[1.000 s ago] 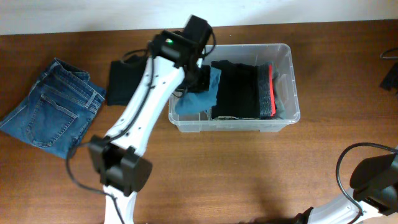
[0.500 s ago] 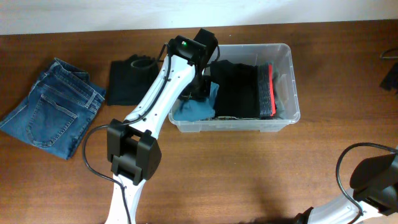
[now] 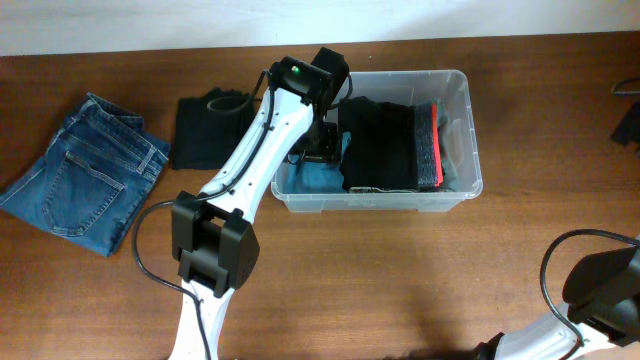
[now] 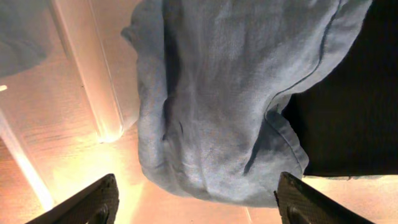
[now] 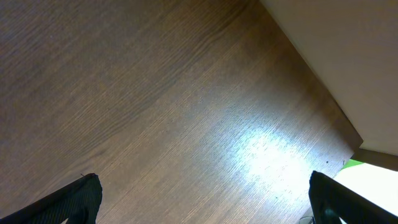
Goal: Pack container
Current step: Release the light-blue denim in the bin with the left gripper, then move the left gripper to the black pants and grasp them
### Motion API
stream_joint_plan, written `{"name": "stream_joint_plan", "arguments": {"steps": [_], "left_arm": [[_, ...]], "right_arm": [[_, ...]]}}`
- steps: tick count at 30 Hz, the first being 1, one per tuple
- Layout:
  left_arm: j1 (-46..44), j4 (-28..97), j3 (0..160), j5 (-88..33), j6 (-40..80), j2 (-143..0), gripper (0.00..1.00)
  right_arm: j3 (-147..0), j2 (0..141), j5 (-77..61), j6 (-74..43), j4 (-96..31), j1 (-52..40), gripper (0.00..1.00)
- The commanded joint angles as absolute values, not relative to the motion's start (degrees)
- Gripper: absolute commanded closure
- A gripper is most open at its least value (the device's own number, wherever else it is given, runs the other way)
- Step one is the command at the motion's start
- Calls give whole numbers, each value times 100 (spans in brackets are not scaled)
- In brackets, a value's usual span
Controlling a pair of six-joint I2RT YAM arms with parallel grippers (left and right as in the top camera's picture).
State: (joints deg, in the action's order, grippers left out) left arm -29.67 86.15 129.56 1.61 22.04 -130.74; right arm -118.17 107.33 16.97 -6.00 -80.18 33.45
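Left claw [image 4: 199, 208]: fingers wide apart, gripping nothing, over blue cloth [image 4: 211, 106] inside container [image 3: 472, 120], which sits far-centre on the table. Right claw [image 5: 205, 208]: wide open, empty, above bare wood. Surface: brown wood-grain table [image 3: 400, 280]; white wall [image 3: 120, 25] behind. Overhead only: jeans [image 3: 85, 175]. Overhead and left wrist: black garment [image 3: 205, 130] left of container; black folded stack [image 3: 380, 145] w/in. Left wrist only: cloth's hem.

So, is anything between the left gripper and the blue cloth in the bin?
Nothing visible. The left gripper is open right above the blue cloth, which lies in the container's left end beside black folded clothes.
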Motion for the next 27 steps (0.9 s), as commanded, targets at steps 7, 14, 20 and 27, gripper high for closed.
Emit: {"name": "stream_joint_plan", "arguments": {"steps": [7,14,20,27], "left_arm": [[-2926,9150,14215,287,2200,-13047,31],[-2506,9671,15375,856,2115,-13037,1],[-1651,9537,15382,972,2110,-13039,1],[-917,8814,15380,919,2093,-13041,1]], "right_arm": [[-11839,10731,1782,-642,-8014,3341,1],[-11839,10731,1782,-642,-8016,3341,2],[-11839,10731,1782,-642,-8014,3341,2],[-11839,10731,1782,-642,-8014,3341,2]]}}
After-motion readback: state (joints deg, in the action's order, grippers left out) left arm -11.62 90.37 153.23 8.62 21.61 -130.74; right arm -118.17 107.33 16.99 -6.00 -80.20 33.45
